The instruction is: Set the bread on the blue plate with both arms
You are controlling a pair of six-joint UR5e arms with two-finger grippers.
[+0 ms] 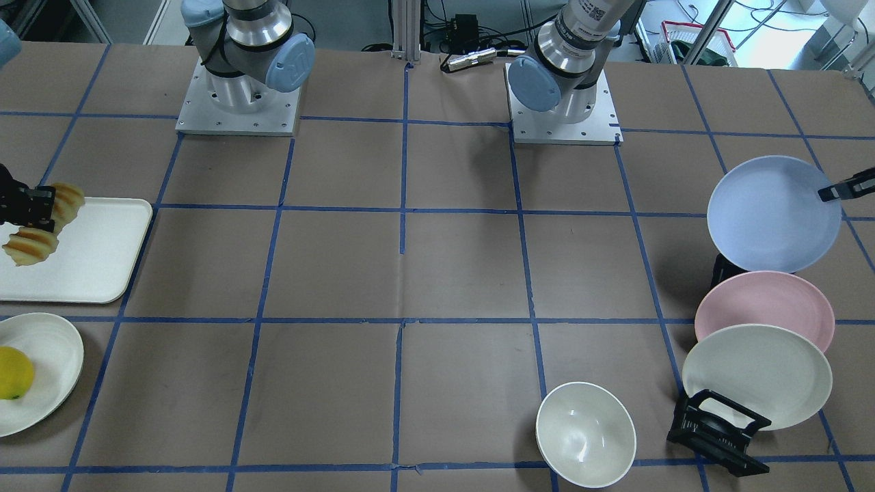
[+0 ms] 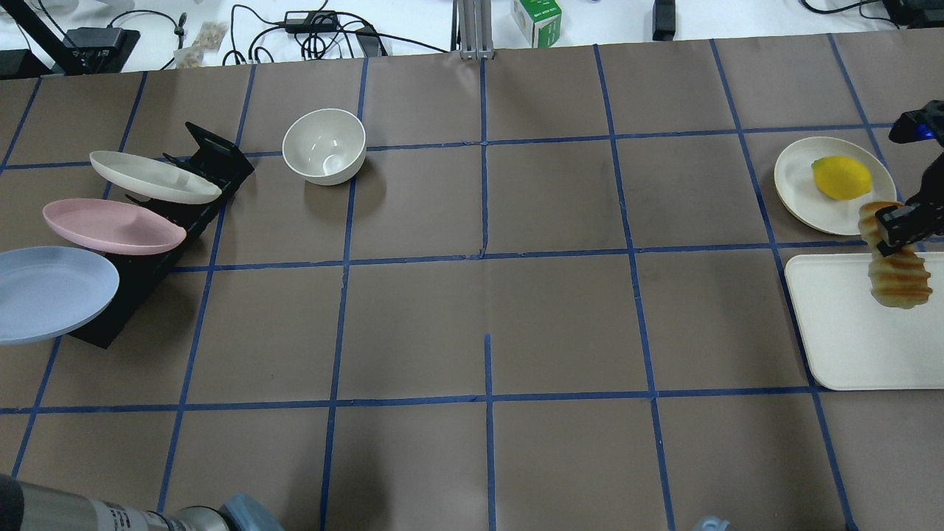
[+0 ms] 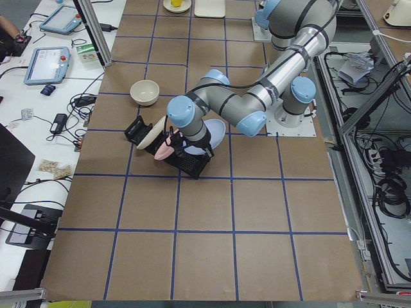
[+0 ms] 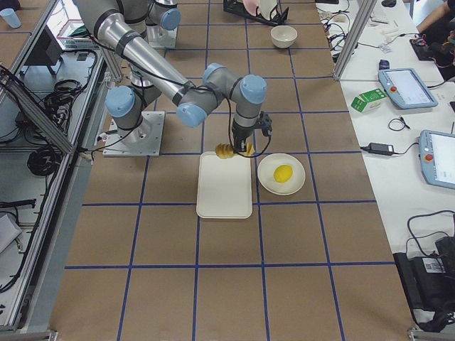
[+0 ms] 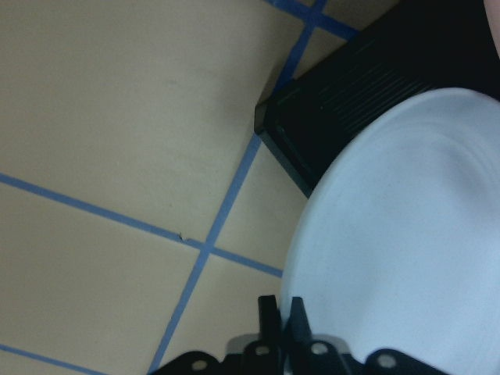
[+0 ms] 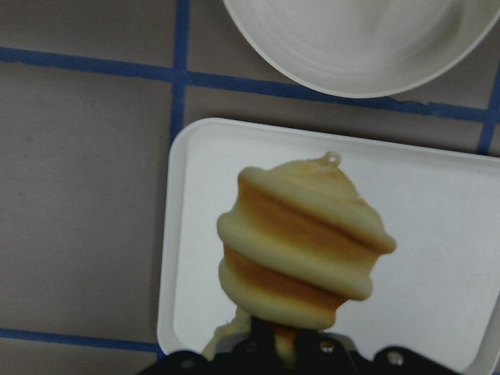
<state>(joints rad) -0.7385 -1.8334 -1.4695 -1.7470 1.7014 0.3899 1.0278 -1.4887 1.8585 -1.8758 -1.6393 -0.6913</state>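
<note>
The blue plate point(image 1: 765, 219) is tilted over the end of the black rack point(image 1: 723, 268); I cannot tell whether it rests in the rack. My left gripper point(image 1: 826, 193) is shut on the plate's rim, which the left wrist view point(image 5: 283, 308) shows with the plate point(image 5: 406, 234) filling the right side. My right gripper point(image 1: 39, 208) is shut on the middle of the bread point(image 1: 31, 246), holding it in the air over the white tray point(image 1: 89, 266). The bread point(image 6: 301, 242) sticks out past the fingers in the right wrist view. It also shows in the overhead view point(image 2: 896, 276).
A pink plate point(image 1: 765, 311) and a cream plate point(image 1: 755, 372) stand in the same rack. A white bowl point(image 1: 584, 434) sits near them. A cream plate point(image 2: 800, 181) with a yellow lemon point(image 2: 841, 177) lies beside the tray point(image 2: 848, 332).
</note>
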